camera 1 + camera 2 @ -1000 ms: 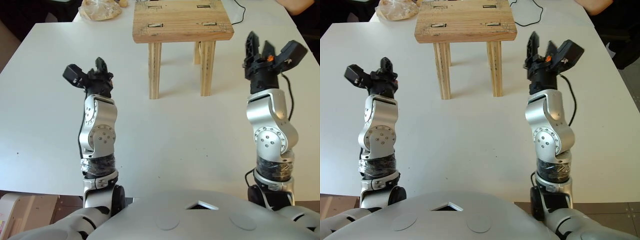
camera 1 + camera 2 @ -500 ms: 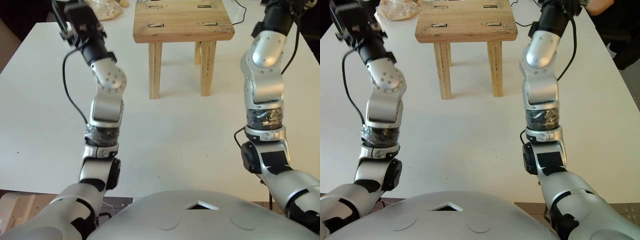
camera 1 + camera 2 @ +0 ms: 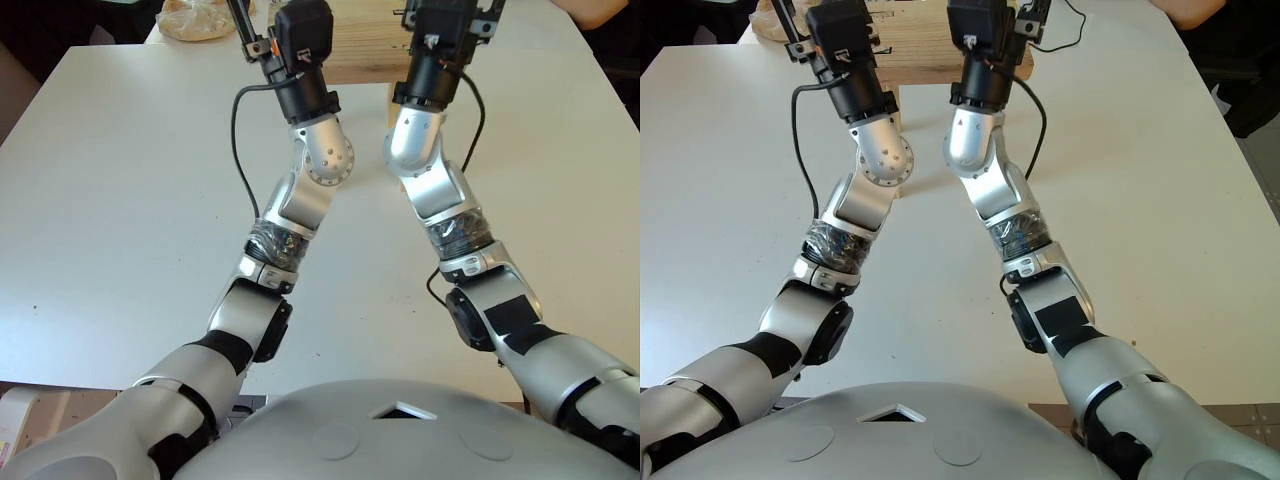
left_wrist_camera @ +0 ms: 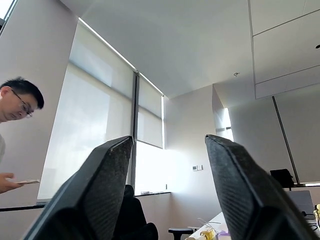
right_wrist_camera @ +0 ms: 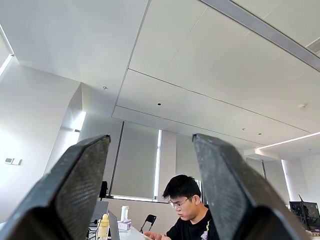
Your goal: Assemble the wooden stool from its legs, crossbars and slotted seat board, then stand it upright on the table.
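Wooden stool [image 3: 365, 45], assembled, on white counter [image 3: 120, 180], with both arms held up in front of it.
Stool: upright at the far side of the counter, seat board on top, largely hidden behind the two forearms. Left fingers [image 4: 100, 190]: spread wide, nothing between them, pointing toward the ceiling, by the stool's left end. Right fingers [image 5: 75, 190]: likewise spread and empty, by the stool's right end. Crumpled bag [image 3: 190, 20]: just left of the stool.

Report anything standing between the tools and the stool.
Nothing visible stands between. The left tool and right tool are open, empty and pointing upward, raised in front of the stool on the table.
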Available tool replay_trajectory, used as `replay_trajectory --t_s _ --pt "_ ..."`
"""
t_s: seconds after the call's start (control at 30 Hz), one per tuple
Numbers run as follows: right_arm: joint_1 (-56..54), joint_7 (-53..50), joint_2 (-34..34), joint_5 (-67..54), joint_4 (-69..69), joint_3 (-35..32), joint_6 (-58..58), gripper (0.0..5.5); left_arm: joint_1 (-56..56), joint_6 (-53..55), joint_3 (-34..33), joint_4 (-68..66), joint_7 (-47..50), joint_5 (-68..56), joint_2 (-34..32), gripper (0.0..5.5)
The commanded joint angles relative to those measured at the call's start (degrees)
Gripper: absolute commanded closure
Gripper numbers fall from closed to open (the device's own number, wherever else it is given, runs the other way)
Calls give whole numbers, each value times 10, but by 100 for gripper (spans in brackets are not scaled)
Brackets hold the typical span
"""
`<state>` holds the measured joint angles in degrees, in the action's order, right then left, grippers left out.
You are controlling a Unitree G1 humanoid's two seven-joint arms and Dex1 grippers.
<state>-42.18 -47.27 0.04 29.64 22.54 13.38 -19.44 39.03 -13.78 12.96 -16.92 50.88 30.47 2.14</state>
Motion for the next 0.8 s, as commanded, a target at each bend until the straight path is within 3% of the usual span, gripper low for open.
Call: replay_trajectory --t_s 0.03,0.1,0.33,0.53,0.8 --pt "-4 -25 12 18 19 -5 -17 228 11 -28 -12 -26 -2 4 -4 207" --pt "-5 -34 19 19 26 -8 -23 207 12 -46 -15 -28 -16 -7 -6 184" --pt "-52 -77 40 24 87 -21 -48 202 35 -104 -37 -61 -53 -24 -27 184" --pt "-75 -123 49 46 127 -19 -63 113 45 -132 -61 -84 -80 -48 -37 184" --pt "-69 -192 67 97 113 3 -66 108 39 -94 -62 -67 -118 -15 -57 184"
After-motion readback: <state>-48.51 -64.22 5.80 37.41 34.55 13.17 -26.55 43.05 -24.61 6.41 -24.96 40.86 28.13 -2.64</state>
